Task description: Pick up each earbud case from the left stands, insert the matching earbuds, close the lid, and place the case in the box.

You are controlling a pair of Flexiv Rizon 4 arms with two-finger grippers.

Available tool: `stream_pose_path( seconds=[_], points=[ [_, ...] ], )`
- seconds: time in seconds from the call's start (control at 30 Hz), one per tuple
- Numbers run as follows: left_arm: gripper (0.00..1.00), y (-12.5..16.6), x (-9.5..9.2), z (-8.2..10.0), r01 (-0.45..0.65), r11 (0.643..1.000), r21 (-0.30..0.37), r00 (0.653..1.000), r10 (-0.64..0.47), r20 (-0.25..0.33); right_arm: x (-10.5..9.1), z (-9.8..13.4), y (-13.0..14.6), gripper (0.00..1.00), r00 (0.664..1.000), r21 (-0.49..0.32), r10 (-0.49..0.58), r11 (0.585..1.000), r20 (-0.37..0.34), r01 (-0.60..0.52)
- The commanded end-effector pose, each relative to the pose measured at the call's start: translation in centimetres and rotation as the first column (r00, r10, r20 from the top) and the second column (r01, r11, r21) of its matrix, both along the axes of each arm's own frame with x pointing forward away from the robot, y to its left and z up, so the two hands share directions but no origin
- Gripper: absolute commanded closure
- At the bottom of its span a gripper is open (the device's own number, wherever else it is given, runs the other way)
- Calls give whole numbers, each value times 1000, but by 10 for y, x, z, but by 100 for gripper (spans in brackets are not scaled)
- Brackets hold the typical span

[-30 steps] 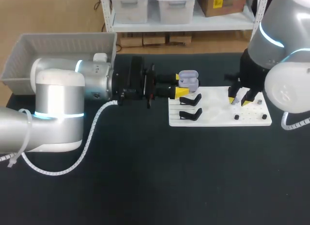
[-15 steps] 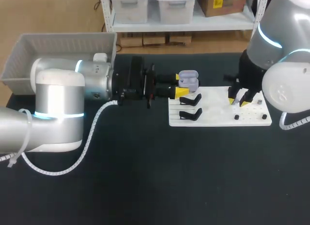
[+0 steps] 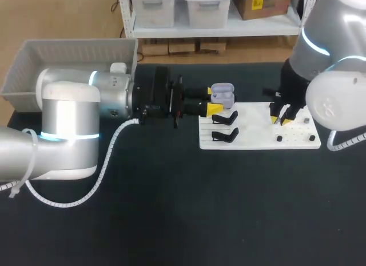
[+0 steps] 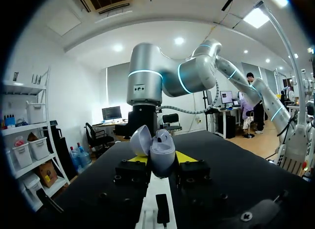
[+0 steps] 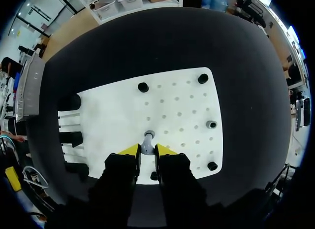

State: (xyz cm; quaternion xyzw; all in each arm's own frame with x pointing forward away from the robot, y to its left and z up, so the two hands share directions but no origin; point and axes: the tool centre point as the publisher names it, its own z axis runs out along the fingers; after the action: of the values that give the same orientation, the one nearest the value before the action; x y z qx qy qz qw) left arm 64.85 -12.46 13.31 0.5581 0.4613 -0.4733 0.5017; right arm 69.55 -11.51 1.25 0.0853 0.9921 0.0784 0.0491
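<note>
The left arm (image 3: 68,111) lies stretched level across the table, its left gripper (image 3: 214,100) pinched on the open-lidded lilac earbud case (image 3: 223,94) just above the black stands (image 3: 225,118) of the white board (image 3: 257,137), while the right arm (image 3: 337,100) drops steeply over the board, its right gripper (image 5: 146,150) nearly closed, nipping a small pale earbud (image 5: 147,142).

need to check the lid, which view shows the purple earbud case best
Left wrist view: the earbud case is close up and its lid plainly stands open. The head view shows it only small; the right wrist view misses it.
</note>
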Motion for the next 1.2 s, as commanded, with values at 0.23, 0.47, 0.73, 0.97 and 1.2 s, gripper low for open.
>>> stream_pose_path(
  seconds=[0.23, 0.47, 0.73, 0.97, 1.2],
  points=[
    [100, 0, -2, 0, -6, 1000, -2, 1000, 6, 3, -5, 9, -2, 100, 1000, -14, -10, 1000, 10, 10],
    [100, 0, -2, 0, -6, 1000, -2, 1000, 6, 3, -19, 39, -3, 100, 998, -47, 20, 999, 58, -17],
    [100, 0, -2, 0, -6, 1000, -2, 1000, 6, 3, -37, 98, 0, 100, 982, -80, 145, 988, 125, -135],
    [100, 0, -2, 0, -6, 1000, -2, 1000, 6, 3, -51, 144, 14, 100, 951, -109, 279, 958, 133, -266],
    [100, 0, -2, 0, -6, 1000, -2, 1000, 6, 3, -66, 181, 43, 100, 882, -109, 445, 895, 154, -433]
  ],
)
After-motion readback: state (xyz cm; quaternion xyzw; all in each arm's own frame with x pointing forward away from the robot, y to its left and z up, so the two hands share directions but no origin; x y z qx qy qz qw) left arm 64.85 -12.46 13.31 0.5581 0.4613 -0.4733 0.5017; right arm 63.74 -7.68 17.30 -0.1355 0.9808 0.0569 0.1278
